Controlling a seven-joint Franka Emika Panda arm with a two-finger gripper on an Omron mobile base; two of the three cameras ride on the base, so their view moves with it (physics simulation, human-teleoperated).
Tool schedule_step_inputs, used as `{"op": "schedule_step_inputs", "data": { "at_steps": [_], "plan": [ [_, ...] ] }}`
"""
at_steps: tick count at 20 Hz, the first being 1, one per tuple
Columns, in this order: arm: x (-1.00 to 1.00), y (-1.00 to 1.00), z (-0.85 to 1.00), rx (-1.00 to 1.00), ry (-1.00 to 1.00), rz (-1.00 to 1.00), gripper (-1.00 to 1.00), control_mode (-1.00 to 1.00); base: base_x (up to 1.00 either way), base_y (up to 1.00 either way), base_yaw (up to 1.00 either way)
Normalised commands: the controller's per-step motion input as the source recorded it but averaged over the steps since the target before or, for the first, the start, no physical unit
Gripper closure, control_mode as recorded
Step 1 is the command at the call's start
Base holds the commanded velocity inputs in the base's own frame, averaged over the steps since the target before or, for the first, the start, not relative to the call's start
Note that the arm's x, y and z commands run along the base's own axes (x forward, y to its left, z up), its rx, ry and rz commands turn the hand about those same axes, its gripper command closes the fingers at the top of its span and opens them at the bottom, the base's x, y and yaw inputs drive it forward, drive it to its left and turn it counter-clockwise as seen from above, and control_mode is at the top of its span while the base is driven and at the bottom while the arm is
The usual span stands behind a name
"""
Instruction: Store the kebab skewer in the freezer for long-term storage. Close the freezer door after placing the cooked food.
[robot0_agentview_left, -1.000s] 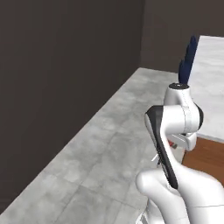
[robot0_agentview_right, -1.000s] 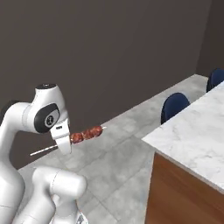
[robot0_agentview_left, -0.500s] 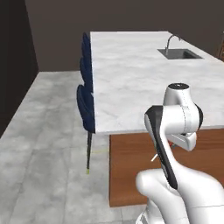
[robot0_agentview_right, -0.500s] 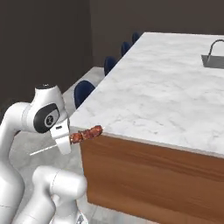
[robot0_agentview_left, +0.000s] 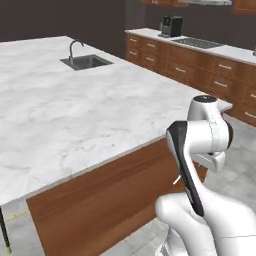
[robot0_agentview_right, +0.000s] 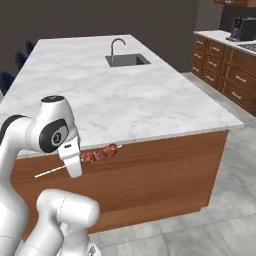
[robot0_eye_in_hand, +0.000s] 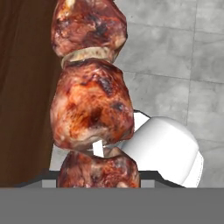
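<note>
The arm is folded close above the base, end effector (robot0_agentview_right: 75, 161) clamped on the kebab skewer (robot0_agentview_right: 100, 153).

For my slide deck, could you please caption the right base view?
Hand carries the skewer beside the marble island with sink.

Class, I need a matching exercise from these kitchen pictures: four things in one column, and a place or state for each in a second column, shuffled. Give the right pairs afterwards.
Things:
1. kebab skewer
2. sink
3. coffee machine
4. island side panel

Places or states:
A. set into the marble island top, with a curved tap beside it
B. brown wood, below the marble top
C. held level in the gripper, in front of the island
D. dark, standing on the far counter above wooden drawers

Pairs: 1-C, 2-A, 3-D, 4-B
</note>
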Motion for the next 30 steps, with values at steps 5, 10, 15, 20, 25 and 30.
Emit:
{"op": "schedule_step_inputs", "data": {
  "at_steps": [5,10,15,20,25,30],
  "plan": [
    [0.0,0.0,0.0,0.0,0.0,0.0,1.0,1.0,0.48,0.0,-0.61],
    [0.0,0.0,0.0,0.0,0.0,0.0,1.0,1.0,0.54,0.07,-0.16],
    [0.0,0.0,0.0,0.0,0.0,0.0,1.0,1.0,0.21,0.12,-0.43],
    [0.0,0.0,0.0,0.0,0.0,0.0,1.0,1.0,0.43,0.3,-0.8],
    [0.0,0.0,0.0,0.0,0.0,0.0,1.0,1.0,0.51,0.22,-0.65],
    [0.0,0.0,0.0,0.0,0.0,0.0,1.0,1.0,0.58,-0.09,-0.38]
  ]
}}
